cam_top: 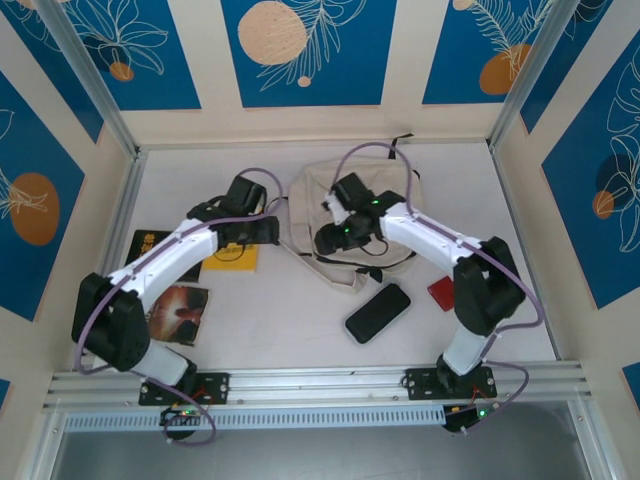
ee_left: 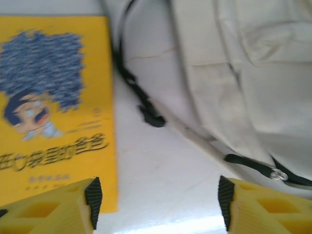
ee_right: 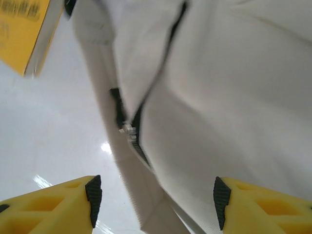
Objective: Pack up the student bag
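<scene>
Lying directly beneath the right gripper [ee_right: 153, 195]: one student bag [ee_right: 234, 97], zipper between the wide, empty jaws. Left gripper [ee_left: 156, 195], one, likewise wide and empty, just beside the bag's edge. One yellow book [ee_left: 58, 112] at its left finger. One black phone [cam_top: 378, 312] behind the right gripper, toward the bases.

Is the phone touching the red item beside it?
Apart. The top view shows a strip of bare table between the phone and the red item.
</scene>
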